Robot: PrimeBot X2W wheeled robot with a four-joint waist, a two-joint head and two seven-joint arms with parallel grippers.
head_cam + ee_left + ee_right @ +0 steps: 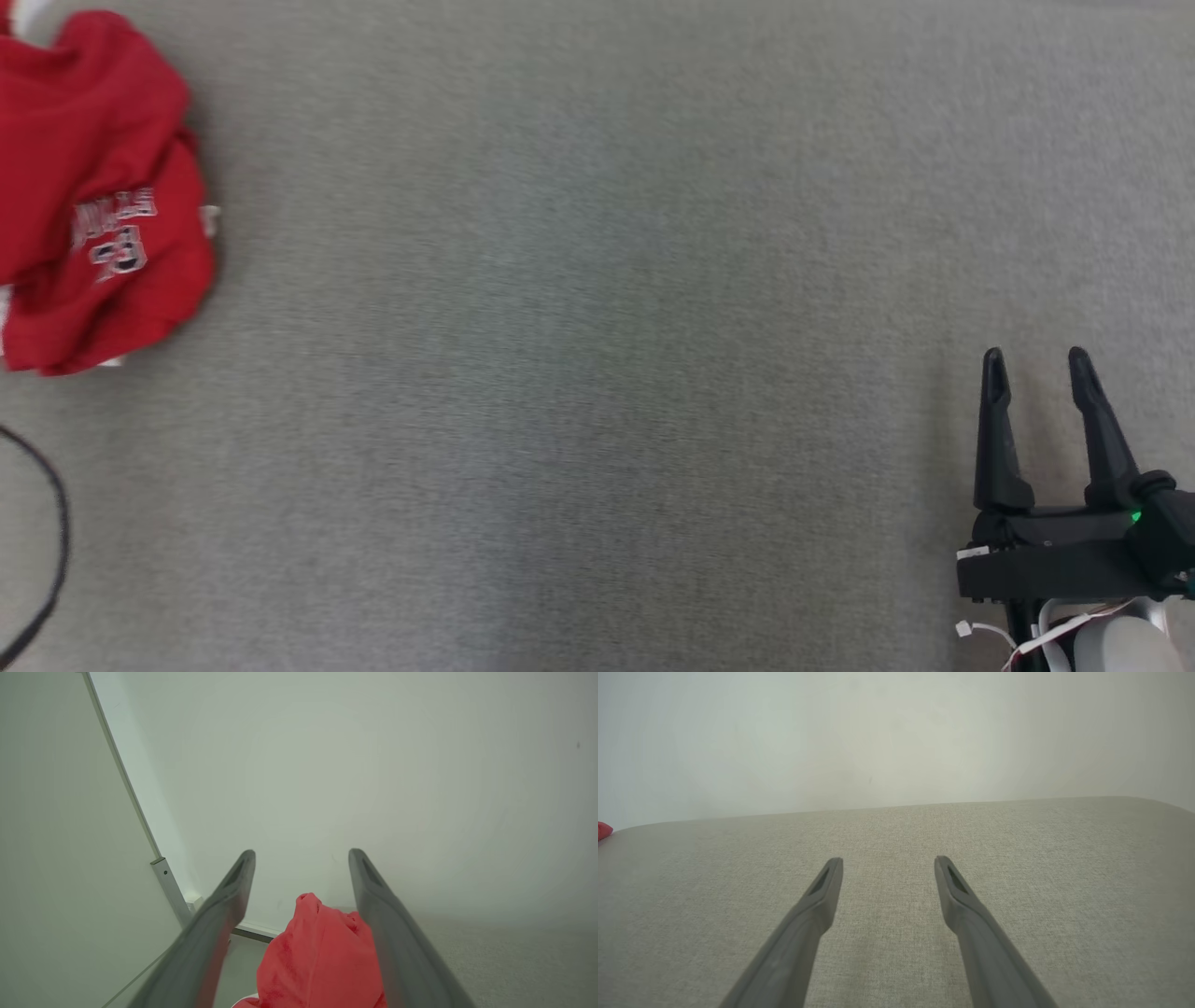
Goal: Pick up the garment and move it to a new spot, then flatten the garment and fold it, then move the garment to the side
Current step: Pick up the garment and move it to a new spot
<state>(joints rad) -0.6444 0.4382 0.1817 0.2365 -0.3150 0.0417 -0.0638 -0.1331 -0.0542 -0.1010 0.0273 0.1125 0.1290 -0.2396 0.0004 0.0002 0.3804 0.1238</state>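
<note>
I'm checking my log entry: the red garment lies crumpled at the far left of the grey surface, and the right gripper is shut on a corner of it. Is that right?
Not quite. The red garment does lie crumpled at the far left of the grey surface, but the right gripper is open and empty, well apart from it, as the head view shows.
</note>
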